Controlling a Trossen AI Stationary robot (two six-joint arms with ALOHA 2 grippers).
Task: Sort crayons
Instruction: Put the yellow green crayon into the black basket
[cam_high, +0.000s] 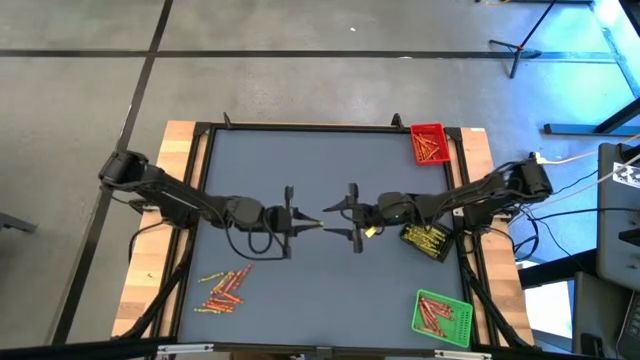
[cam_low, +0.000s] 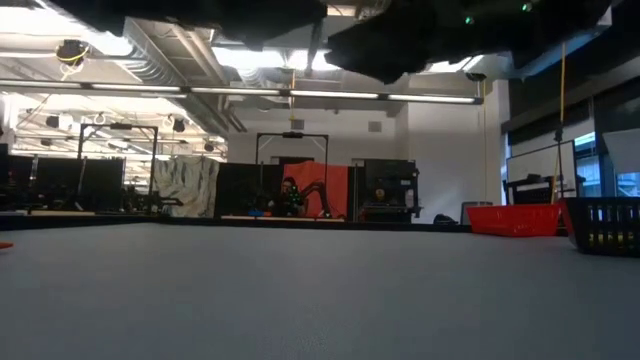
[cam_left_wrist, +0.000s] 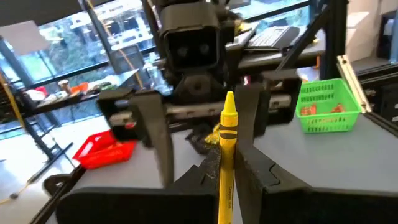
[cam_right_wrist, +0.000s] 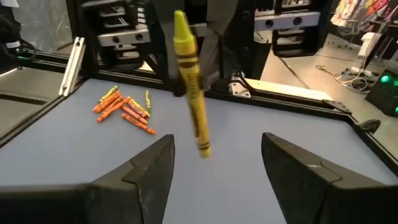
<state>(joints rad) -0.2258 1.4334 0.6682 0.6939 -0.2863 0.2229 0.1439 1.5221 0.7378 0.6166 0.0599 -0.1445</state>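
One yellow crayon (cam_left_wrist: 226, 149), clamped in the left gripper (cam_high: 308, 222), stands upright in front of the right gripper (cam_high: 352, 211), whose fingers stand apart, empty

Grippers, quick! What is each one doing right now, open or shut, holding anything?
Left gripper: shut on the yellow crayon, above mid-table.
Right gripper: open, holding nothing, facing the crayon.

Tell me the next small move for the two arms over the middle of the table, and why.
Probably the right gripper should ease forward and shut on the yellow crayon. The left gripper holds that crayon pinched around its middle, pointing upward in front of the right one, whose fingers stand open on either side of it without touching. This looks like a handover.
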